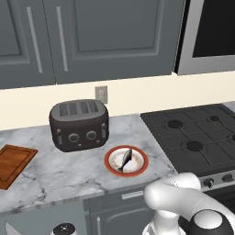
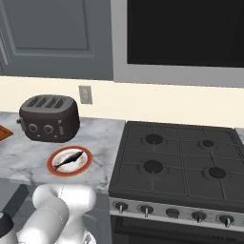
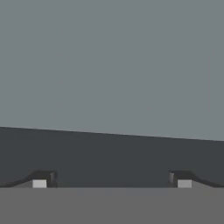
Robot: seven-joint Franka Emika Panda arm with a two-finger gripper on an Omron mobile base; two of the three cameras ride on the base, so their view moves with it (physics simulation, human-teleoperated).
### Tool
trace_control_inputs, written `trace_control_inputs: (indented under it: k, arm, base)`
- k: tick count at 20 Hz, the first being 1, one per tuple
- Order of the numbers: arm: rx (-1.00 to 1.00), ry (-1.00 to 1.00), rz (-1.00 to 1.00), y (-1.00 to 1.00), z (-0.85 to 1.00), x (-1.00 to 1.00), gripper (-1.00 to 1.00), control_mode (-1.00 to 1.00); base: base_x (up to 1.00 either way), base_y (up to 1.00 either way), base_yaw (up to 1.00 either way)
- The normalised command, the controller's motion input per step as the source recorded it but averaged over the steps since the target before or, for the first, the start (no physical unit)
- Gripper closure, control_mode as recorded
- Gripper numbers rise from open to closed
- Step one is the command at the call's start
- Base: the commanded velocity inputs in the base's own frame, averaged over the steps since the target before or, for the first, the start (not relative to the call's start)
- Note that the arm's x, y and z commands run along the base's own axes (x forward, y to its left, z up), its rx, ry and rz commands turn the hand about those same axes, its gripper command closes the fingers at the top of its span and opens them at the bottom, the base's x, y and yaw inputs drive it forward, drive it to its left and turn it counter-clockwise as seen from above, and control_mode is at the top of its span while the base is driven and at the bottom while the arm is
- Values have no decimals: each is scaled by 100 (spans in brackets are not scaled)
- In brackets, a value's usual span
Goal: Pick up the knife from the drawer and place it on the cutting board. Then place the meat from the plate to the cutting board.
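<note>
We saw gripper (image 3: 112, 183) fingers spread wide, nothing held, facing flat grey. Meat (image 1: 125, 160) sat on plate (image 1: 137, 169); risk: missing knife w/ blind reach.

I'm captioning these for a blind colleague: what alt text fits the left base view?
A dark toaster stands on a grey marble counter, with an orange-rimmed plate holding a small fish in front to its right. A wooden cutting board lies at the left edge, a black stove on the right.
</note>
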Motion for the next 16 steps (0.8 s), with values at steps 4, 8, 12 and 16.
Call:
trace_control_inputs:
  k: [4,8,12,16]
  arm:
    - [0,-5,0,0,46,29,-100,-100]
    - [0,-4,0,0,57,56,-100,-100]
    - [0,-7,1,-1,32,57,-100,-100]
    - [0,-12,7,-5,2,43,-100,-100]
  base:
    - [0,0,0]
    - [0,0,0]
    - [0,0,0]
    - [0,0,0]
